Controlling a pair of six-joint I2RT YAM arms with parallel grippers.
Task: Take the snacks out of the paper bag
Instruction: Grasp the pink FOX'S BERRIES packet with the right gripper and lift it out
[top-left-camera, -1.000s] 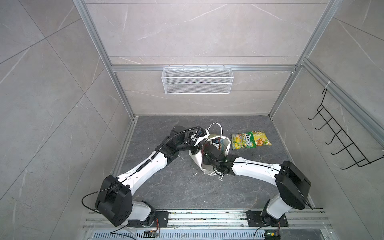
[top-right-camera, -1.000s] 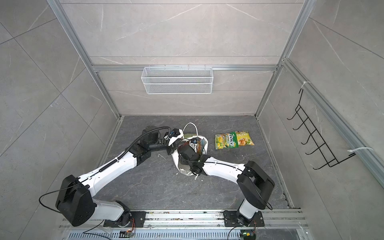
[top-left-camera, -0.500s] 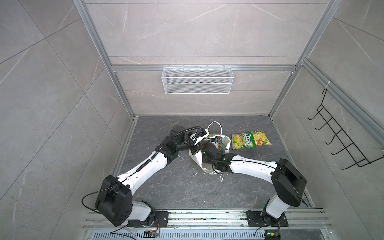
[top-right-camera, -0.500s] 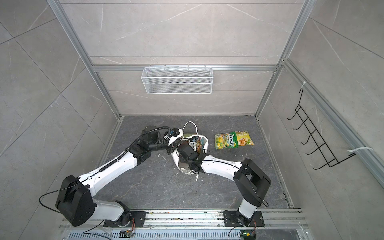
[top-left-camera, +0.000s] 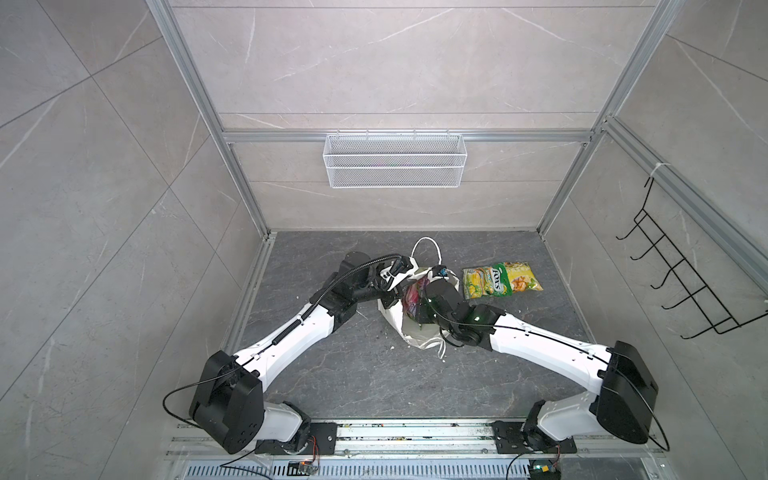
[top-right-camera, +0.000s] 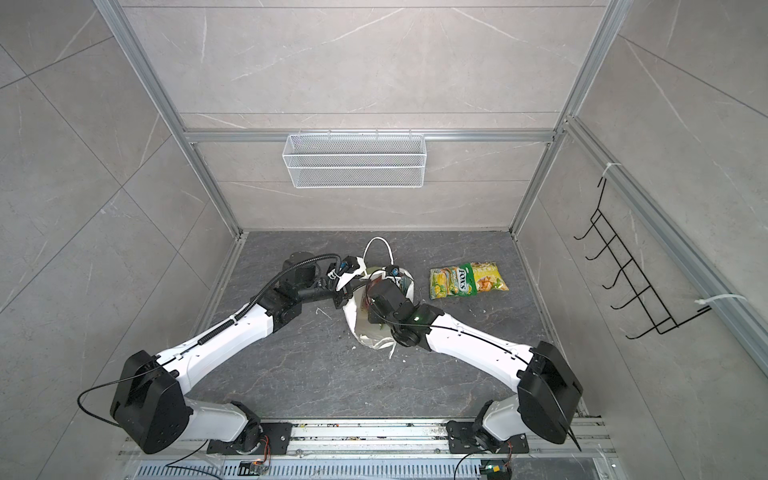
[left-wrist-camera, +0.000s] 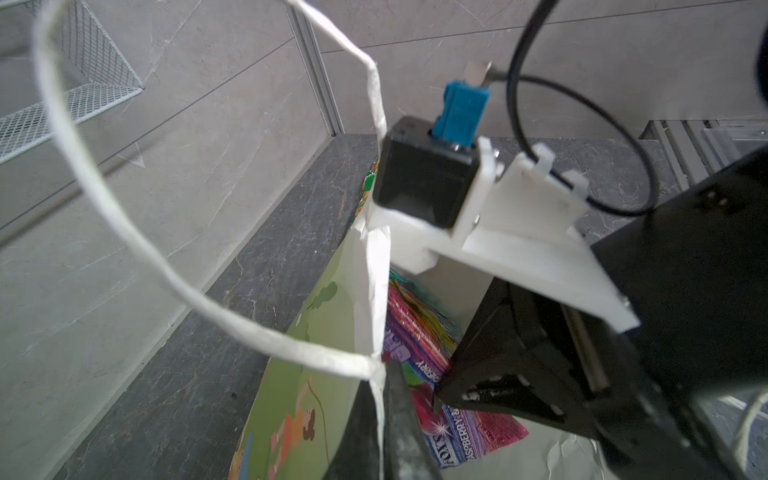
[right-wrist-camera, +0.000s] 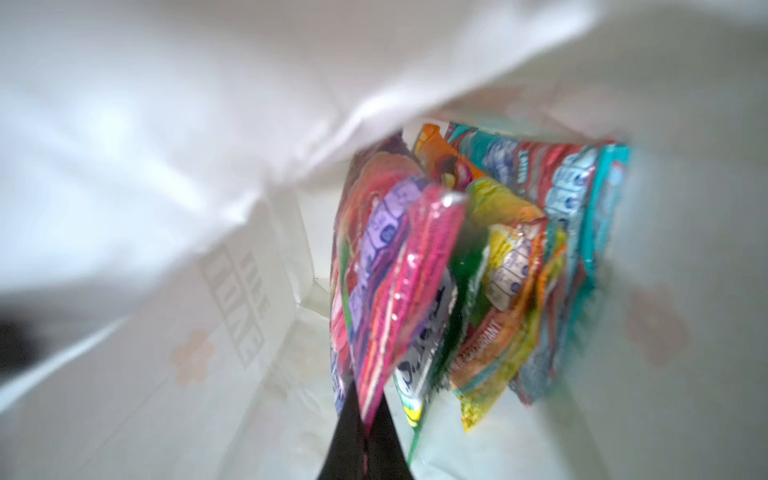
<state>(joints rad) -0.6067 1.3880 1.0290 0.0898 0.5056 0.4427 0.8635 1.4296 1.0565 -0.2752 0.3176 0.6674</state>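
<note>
One green pouch (top-left-camera: 500, 280) is out, lying on the floor (top-left-camera: 374, 374) right of the bag (top-left-camera: 411, 338). L gripper (left-wrist-camera: 380, 411) pinches the bag rim. R gripper (right-wrist-camera: 365, 419) is inside, clamped on a pink pouch (right-wrist-camera: 415, 270). Several other pouches (right-wrist-camera: 511, 257) are packed beside it, all left to do.

The tall white paper bag (left-wrist-camera: 372, 282) looks matt and creased; the bright flat snack pouches (right-wrist-camera: 415, 270) are glossy plastic film; the white basket (top-left-camera: 395, 166) is wire mesh.

2 overhead; wrists close on paper bag (left-wrist-camera: 291, 395).
</note>
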